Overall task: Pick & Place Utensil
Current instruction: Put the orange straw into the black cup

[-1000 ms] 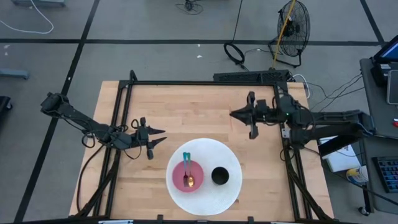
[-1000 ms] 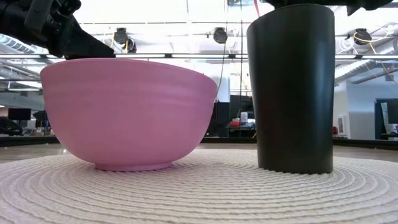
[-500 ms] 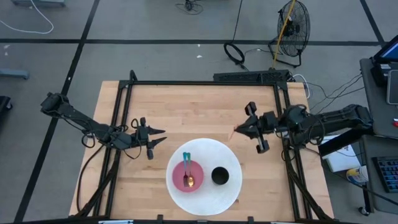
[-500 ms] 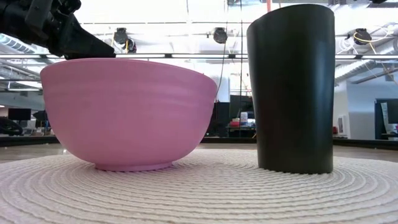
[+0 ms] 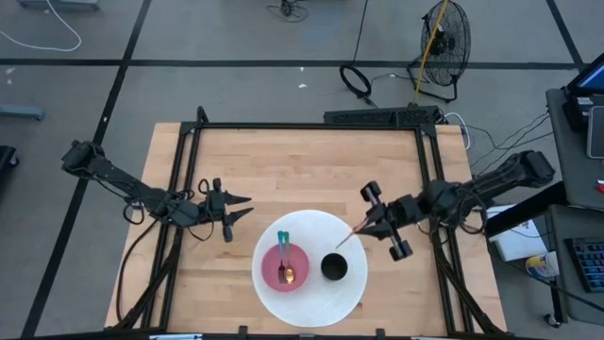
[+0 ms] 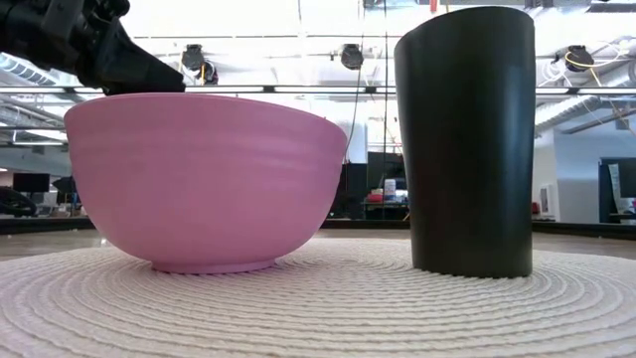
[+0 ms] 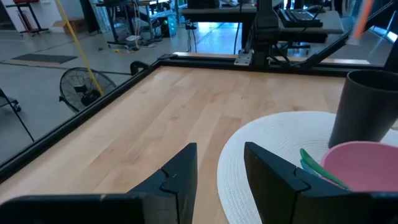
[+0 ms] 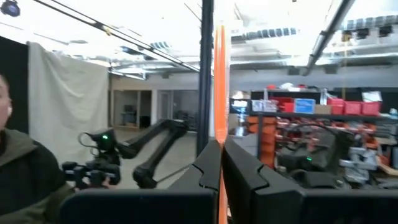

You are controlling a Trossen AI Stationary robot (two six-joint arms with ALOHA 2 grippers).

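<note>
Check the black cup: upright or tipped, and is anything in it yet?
Upright: the cup stands on its base on the mat. From above, its inside looks dark and empty; the right pincer's orange utensil is outside it.

No text, label, brand, number or sign can be read in any view.
</note>
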